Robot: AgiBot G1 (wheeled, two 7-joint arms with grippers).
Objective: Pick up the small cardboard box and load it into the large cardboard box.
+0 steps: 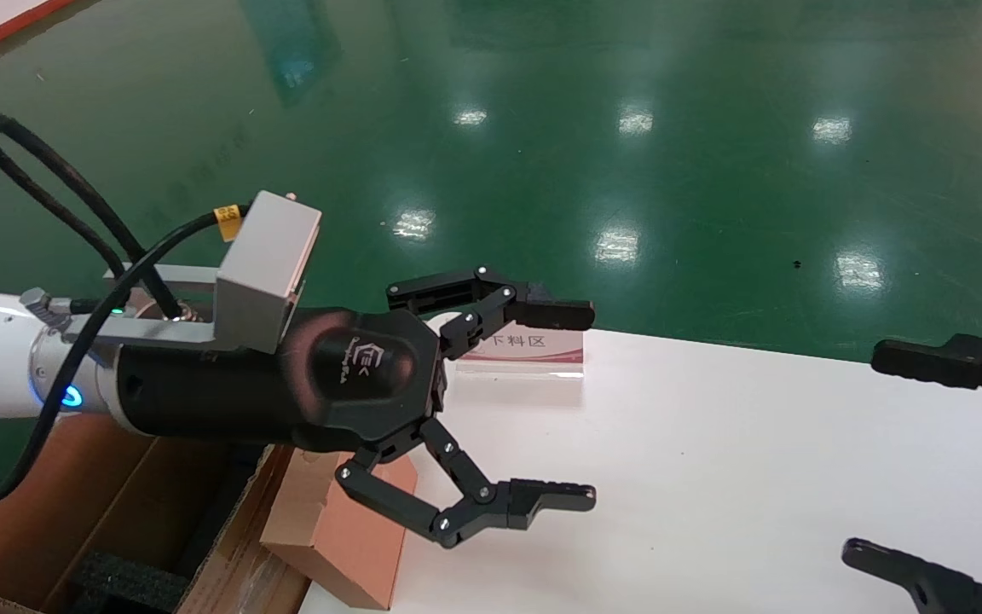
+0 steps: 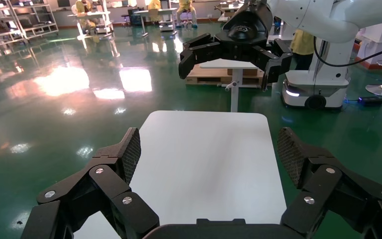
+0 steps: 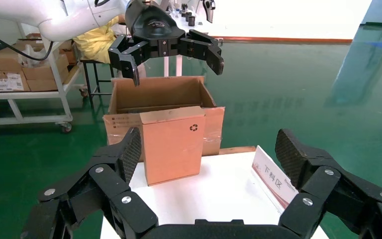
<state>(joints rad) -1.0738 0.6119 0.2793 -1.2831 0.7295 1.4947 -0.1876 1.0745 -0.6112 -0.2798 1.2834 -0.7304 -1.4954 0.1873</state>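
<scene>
Two end effectors: both showing, both holding nothing.
Left end effector (image 1: 580,405): hovering over the left part of the desk (image 1: 713,477), jaws standing wide apart, pointing right across the scene.
Right end effector (image 1: 870,456): sitting at the right edge, fingers spread wide, facing left toward the boxes.
Small cardboard box (image 3: 171,144): standing upright on the desk's left edge, long axis vertical, recycling mark on the broad face turned right, touching or just beside the large carton.
Large cardboard box (image 3: 161,94): sitting off the desk's left end, flaps open, black foam (image 1: 129,580) showing inside.
Sign holder (image 1: 525,351): lying at the desk's far edge, near the left fingertips.
Key relation: small box lying below and nearer than the left end effector, behind its fingertips; left arm looking much the nearer, right one well apart.
Next move, judged: left arm needing to pull back and drop before closing on the slim faces.
</scene>
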